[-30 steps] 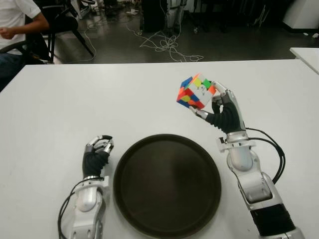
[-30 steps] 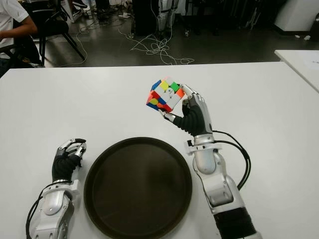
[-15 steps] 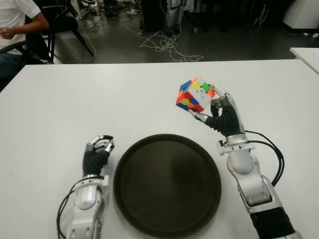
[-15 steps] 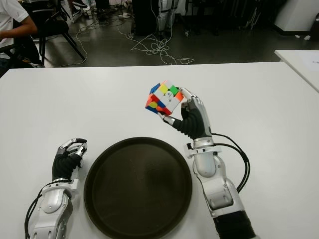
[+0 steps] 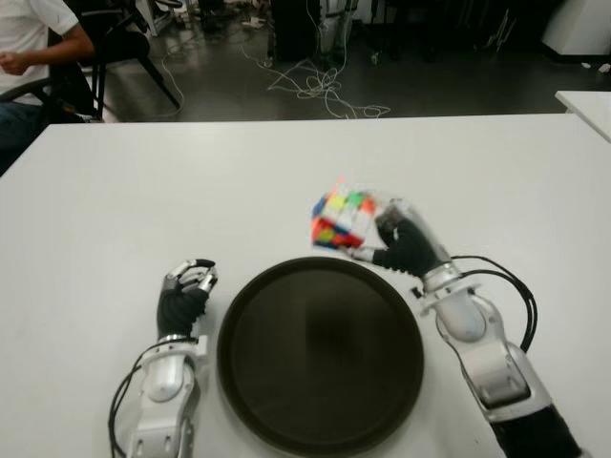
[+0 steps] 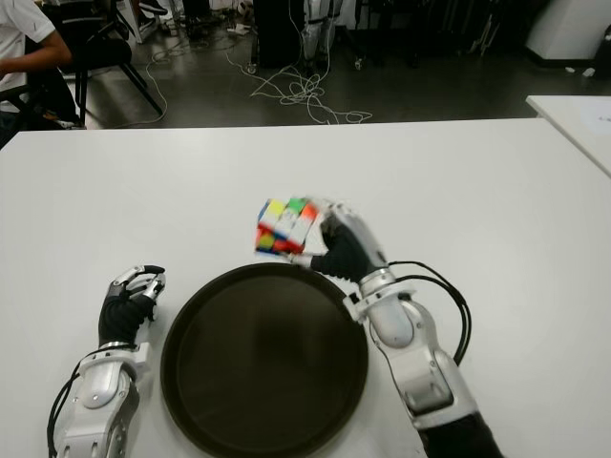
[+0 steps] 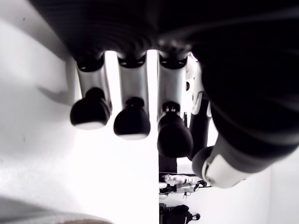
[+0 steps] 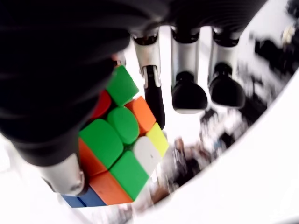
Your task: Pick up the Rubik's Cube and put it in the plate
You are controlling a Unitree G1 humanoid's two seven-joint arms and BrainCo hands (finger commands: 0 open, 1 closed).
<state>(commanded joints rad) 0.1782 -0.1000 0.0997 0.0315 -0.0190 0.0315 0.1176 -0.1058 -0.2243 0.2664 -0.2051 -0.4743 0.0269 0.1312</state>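
In the left eye view we see our right hand [image 5: 403,243] raised above the white tabletop [image 5: 115,191], its fingertips holding the multicoloured Rubik's Cube [image 5: 341,218]. The cube is clear of the table and tilted, and it shows just past the far rim of the round dark brown plate [image 5: 320,353], near that rim's right side. Our left hand [image 5: 187,286] shows just to the left of the plate, fingers curled inward and holding nothing. At the far left edge a person in a white shirt [image 5: 33,29] sits beyond the table, with a tangle of cables [image 5: 320,86] on the floor behind it.

The right eye view gives the same arrangement: cube in our right hand over the plate's far edge, our left hand beside the plate's left rim.

In the left wrist view we see our left hand's dark rounded fingertips [image 7: 131,122] bent in a row close together, with the white surface and part of the room beyond them and nothing between them.

In the right wrist view the cube sits at our right fingertips, pinched between the thumb [image 8: 60,172] and one finger [image 8: 152,86]; the other fingertips curl free beside it.
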